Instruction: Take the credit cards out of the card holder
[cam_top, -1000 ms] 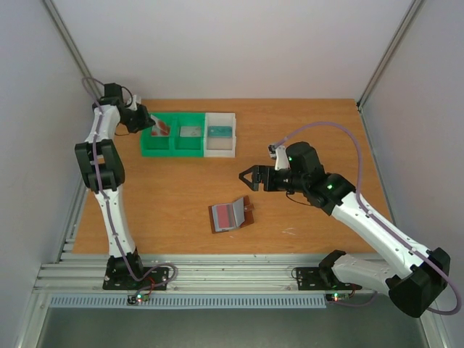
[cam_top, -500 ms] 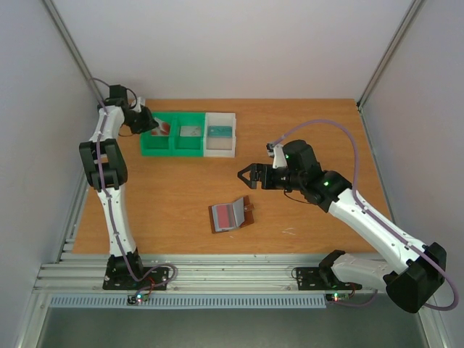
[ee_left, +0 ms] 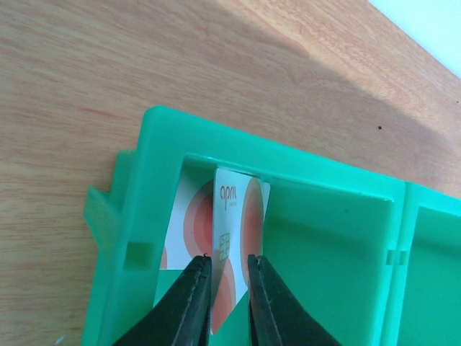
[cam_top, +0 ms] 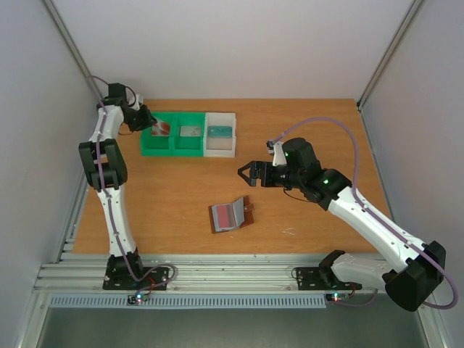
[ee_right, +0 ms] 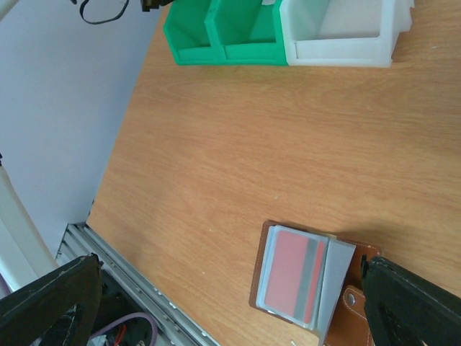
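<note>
The card holder (cam_top: 232,215) lies open on the table, brown leather (ee_right: 353,317) with a red credit card (ee_right: 294,277) on top of pale ones in its sleeves. My left gripper (cam_top: 151,125) reaches into the left compartment of the green bin (ee_left: 144,216). Its jaws stand a little apart around a white card with orange-red circles (ee_left: 234,216), which leans on the left finger with a gap to the right one. My right gripper (cam_top: 248,174) hovers wide open above and to the right of the card holder, nothing between its fingers (ee_right: 50,299).
The green bin (cam_top: 171,145) and a white bin (cam_top: 220,148) stand side by side at the back left. A pale card (cam_top: 190,132) lies in the green bin's right compartment and a teal one (cam_top: 220,132) in the white bin. A metal rail (ee_right: 137,299) runs along the near table edge.
The left jaws have parted from the card in the green bin. The left arm has shifted slightly. The right gripper has drifted a little left, still wide open.
</note>
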Controlling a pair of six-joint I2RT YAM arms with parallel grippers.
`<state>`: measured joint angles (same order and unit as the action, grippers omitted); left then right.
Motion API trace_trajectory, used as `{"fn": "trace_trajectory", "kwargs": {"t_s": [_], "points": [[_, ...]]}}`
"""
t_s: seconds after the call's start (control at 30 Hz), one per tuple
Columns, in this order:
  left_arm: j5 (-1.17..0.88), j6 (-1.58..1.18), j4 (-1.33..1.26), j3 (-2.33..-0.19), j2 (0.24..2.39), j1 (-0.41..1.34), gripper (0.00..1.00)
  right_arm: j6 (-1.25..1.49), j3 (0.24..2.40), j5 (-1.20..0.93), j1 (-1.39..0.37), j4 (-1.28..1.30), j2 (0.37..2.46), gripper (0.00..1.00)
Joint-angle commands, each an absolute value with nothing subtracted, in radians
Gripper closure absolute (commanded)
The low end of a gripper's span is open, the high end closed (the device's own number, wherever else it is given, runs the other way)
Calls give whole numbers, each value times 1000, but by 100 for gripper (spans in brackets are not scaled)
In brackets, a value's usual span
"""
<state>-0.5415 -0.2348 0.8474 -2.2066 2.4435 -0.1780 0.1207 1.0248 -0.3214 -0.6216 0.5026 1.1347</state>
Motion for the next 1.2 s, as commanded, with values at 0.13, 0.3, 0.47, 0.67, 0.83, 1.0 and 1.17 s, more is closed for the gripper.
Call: {"fn": "trace_trajectory", "kwargs": {"t_s": [0.13,0.3,0.47,0.67,0.83,1.0,1.17], "points": [[-547,-267,780,-2260,2446,-175,78,110,1051,-288,-622,519,1137,2],[-561,-281,802,-2294,2441,-179,73,108,1038,-292,-622,530,1115,2],[-538,-294,818,-2296,2395,-181,63,114,1018,-317,-623,520,1088,1],[-491,-303,833,-2186,2281,-181,46,130,1010,-300,-623,542,1067,2],[-495,-345,812,-2020,2163,-175,30,139,1032,-299,-623,593,1089,2],[-492,-351,830,-1870,2045,-163,29,128,1033,-336,-622,600,1092,2],[-584,-371,799,-1689,1897,-147,32,129,1025,-358,-622,619,1123,2]]}}
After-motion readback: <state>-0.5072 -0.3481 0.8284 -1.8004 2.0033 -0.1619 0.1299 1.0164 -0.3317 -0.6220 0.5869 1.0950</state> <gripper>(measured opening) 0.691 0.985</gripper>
